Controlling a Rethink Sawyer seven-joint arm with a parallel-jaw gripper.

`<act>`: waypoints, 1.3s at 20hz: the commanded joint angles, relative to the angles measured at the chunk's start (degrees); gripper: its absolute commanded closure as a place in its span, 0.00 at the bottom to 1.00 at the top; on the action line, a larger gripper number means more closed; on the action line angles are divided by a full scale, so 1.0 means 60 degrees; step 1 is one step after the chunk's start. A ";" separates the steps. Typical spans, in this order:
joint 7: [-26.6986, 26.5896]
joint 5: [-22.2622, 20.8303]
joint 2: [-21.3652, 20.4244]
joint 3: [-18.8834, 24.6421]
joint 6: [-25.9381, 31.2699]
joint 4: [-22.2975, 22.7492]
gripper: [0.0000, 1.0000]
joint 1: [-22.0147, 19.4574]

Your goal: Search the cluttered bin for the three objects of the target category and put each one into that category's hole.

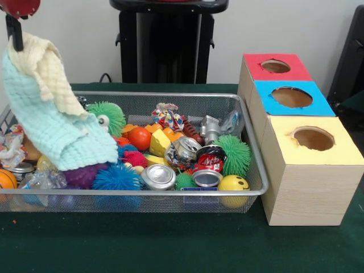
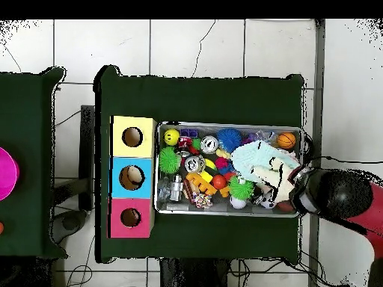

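Front view set low and close across the table, facing the bin (image 1: 136,190) and three boxes (image 1: 310,165) at right; overhead view straight down from seemingly high up, taking in table (image 2: 202,97) and floor (image 2: 194,45), sharing bin (image 2: 228,125) and boxes (image 2: 132,176).

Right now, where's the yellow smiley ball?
Front view: the yellow smiley ball sits in the bin's near right corner, beside the open can, below the green spiky ball.

Red and black arm (image 2: 340,198) raised at the bin's end (fingers gripping cloth).
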 commanded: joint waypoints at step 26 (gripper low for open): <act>-0.1546 -0.1175 0.0929 0.1378 -0.1334 0.1328 1.00 0.0132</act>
